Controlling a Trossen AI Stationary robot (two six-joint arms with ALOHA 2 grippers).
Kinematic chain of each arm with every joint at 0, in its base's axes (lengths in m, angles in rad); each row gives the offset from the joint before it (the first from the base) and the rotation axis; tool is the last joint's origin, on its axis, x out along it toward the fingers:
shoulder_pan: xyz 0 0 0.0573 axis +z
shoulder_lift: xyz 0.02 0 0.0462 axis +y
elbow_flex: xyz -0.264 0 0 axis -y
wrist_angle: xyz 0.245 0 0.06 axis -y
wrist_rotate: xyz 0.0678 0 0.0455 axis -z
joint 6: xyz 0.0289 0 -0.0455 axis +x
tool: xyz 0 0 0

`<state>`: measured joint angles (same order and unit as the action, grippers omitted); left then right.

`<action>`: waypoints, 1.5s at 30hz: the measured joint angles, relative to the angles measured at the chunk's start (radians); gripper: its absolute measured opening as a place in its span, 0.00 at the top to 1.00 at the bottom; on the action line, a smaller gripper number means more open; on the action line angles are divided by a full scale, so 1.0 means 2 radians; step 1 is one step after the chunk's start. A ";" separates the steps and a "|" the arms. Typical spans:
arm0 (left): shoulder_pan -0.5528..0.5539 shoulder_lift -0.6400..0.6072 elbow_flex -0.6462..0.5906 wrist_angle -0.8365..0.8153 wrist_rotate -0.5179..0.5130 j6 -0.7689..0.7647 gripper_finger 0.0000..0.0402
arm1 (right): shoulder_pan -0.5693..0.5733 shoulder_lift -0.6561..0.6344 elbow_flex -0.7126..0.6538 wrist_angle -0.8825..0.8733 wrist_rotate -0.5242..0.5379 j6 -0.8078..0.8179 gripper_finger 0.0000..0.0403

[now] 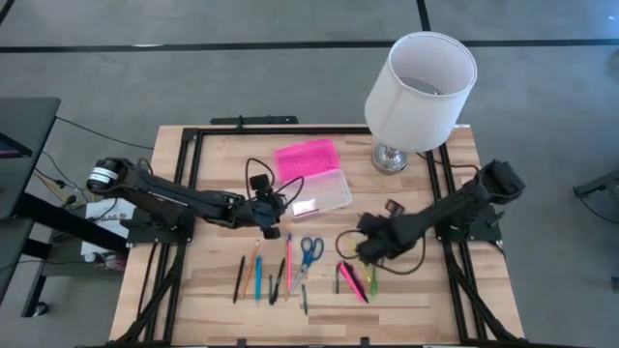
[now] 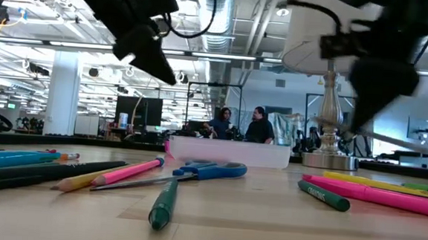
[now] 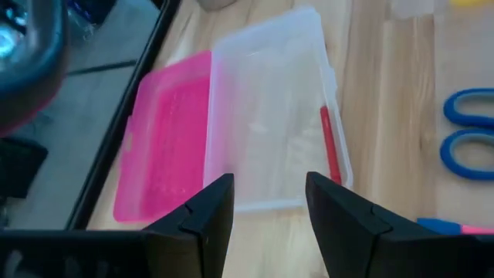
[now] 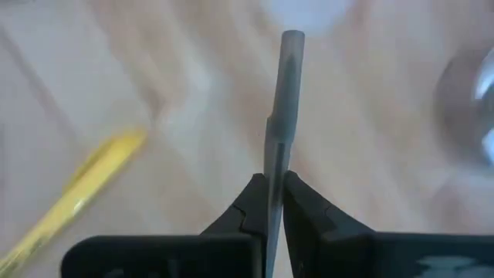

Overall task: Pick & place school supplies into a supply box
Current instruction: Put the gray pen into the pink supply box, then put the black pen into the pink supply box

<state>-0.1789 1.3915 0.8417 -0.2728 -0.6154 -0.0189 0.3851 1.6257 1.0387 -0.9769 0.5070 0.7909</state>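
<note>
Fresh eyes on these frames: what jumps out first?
The white lamp towers over the table's far right corner. Mid-table, the supply box lies open, its pink lid flipped back, with the left claw open just before it. Nearer the front edge, the right claw is shut on a thin grey pen, close to a yellow pen.

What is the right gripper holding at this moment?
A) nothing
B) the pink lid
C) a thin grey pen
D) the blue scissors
C: in the right wrist view the right gripper has its fingers closed on a thin grey pen, while the blue scissors lie on the table.
</note>
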 joint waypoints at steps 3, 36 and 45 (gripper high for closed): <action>-0.007 -0.014 0.000 -0.035 0.000 -0.032 0.61 | -0.030 0.000 0.018 0.056 0.035 -0.109 0.97; -0.104 -0.016 0.000 -0.173 -0.011 -0.218 0.61 | -0.230 0.090 0.029 0.379 -0.081 -0.542 0.90; -0.104 -0.016 0.000 -0.180 0.043 -0.264 0.61 | -0.234 0.080 0.028 0.385 -0.083 -0.530 0.76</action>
<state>-0.3870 1.3594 0.8413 -0.6322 -0.5287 -0.5464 -0.0826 1.7855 1.0954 -0.2077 0.3412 -0.2695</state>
